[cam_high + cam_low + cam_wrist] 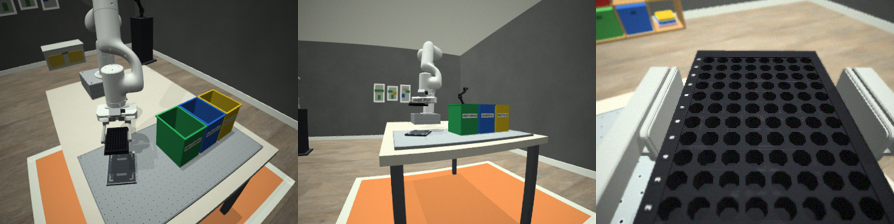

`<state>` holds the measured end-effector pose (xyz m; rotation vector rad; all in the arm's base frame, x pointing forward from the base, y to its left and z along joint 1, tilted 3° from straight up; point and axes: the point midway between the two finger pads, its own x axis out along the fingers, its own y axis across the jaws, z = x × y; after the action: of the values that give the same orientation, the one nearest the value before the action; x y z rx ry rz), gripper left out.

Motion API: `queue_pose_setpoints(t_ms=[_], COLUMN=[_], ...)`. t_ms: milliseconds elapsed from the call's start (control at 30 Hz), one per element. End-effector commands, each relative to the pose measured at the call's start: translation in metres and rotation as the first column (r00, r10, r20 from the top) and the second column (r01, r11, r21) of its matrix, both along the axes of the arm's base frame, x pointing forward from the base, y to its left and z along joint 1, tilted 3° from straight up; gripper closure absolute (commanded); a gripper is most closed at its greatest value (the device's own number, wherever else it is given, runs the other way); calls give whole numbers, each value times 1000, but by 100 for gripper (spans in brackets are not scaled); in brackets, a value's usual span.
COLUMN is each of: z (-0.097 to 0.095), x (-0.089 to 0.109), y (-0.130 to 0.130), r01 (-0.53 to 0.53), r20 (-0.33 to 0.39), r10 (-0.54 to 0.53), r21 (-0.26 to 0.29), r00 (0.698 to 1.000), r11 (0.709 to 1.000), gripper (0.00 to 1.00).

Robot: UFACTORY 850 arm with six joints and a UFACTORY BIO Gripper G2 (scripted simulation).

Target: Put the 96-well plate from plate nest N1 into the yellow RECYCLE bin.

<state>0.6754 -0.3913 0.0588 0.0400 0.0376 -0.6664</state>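
Note:
The black 96-well plate (116, 140) (418, 104) (754, 122) is held between the two fingers of my gripper (116, 134) (763, 112), which is shut on it. The plate hangs level, high above the table, about as high as the bin rims in the exterior view. The dark plate nest N1 (122, 168) (418, 133) is empty on the grey board. The yellow RECYCLE bin (228, 125) (502, 118) stands upright at the far end of the row of three. Its inner floor is hidden.
The green RETURNS bin (168, 141) (455, 119) stands upright nearest my gripper, and the blue bin (209, 138) (486, 121) stands upright between green and yellow. All three stand close together on the perforated board (165, 200) (439, 141).

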Motion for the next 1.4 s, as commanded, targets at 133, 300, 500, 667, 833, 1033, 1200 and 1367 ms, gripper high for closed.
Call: queue_pose_setpoints(t_ms=[133, 300, 500, 667, 833, 1033, 1200, 1367], z=[11, 20, 30, 35, 40, 40, 40, 40], x=[1, 1, 1, 1, 1, 1, 1, 5], y=[-1, -1, -2, -2, -2, -2, -2, 11], r01=[0, 0, 0, 0, 0, 0, 0, -133], r20=[2, 2, 2, 2, 2, 2, 2, 8], r10=[0, 0, 0, 0, 0, 0, 0, 133], r21=[-1, -1, -1, -1, -1, -1, -1, 1], r00=[1000, 1000, 1000, 1000, 1000, 1000, 1000, 991], r11=[1000, 1000, 1000, 1000, 1000, 1000, 1000, 991], gripper=[100, 100, 100, 100, 100, 100, 100, 100])
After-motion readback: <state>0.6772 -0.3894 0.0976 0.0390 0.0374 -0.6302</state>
